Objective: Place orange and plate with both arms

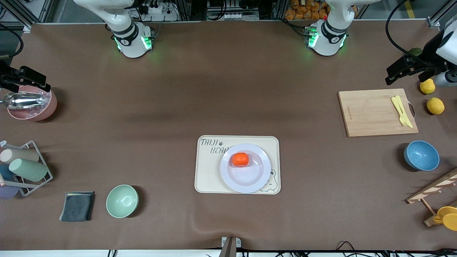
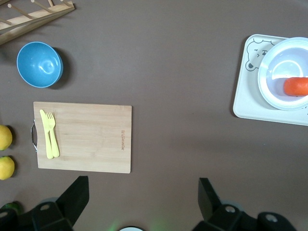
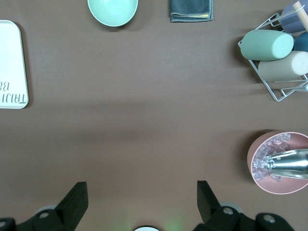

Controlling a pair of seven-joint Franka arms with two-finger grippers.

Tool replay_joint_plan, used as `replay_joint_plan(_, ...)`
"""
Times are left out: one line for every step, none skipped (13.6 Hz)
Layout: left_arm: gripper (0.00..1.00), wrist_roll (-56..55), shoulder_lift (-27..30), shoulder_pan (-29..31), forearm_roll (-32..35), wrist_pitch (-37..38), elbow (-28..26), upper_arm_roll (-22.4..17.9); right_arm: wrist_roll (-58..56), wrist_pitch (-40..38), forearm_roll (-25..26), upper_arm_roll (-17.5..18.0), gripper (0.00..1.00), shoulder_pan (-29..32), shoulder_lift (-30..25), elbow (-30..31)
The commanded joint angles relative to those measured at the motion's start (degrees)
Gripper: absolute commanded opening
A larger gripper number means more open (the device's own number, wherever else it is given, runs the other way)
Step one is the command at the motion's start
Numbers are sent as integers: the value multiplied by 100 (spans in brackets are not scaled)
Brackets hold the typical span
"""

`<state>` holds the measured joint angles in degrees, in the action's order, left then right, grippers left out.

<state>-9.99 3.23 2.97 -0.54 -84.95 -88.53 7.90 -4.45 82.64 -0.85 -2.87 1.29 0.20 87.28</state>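
Note:
The small reddish-orange orange (image 1: 240,159) lies on the pale lavender plate (image 1: 246,176). The plate rests on a cream bear tray (image 1: 207,171) at the table's middle. The left wrist view also shows the orange (image 2: 296,86) on the plate (image 2: 275,94). My left gripper (image 1: 401,69) hangs open and empty high over the left arm's end of the table, near the lemons. Its wide-spread jaws (image 2: 142,182) frame bare tablecloth. My right gripper (image 1: 26,78) hangs open and empty over the pink bowl at the right arm's end, with only cloth between its jaws (image 3: 140,185).
Toward the left arm's end lie a wooden cutting board (image 1: 371,112) with yellow cutlery (image 1: 401,110), two lemons (image 1: 435,106), a blue bowl (image 1: 421,155) and a wooden rack (image 1: 433,187). Toward the right arm's end are a pink ice bowl (image 1: 32,107), cup rack (image 1: 25,167), grey cloth (image 1: 77,206) and green bowl (image 1: 122,201).

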Motion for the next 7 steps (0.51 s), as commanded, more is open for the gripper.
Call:
replay_joint_plan(100,207,-33,11,-95,58,99,27,-73,-29,49,41,100,64,67,-141)
replay_joint_plan(100,260,-33,20,-104,58,99,27,-74,-29,59,41,100,107,85,-150)
replay_joint_plan(100,295,-33,11,-113,58,99,27,-74,-29,59,32,100,134,103,-159)
replay_joint_plan(100,313,-33,11,-104,58,99,27,-74,-12,59,32,100,143,111,-185)
replay_joint_plan(100,313,-33,2,-113,58,99,27,-74,23,59,32,100,143,120,-194)
replay_joint_plan(100,305,-25,2,-113,67,99,27,-74,24,59,32,100,143,120,-194)
replay_joint_plan(100,305,-25,-6,-113,84,99,36,-74,24,59,32,100,126,120,-194)
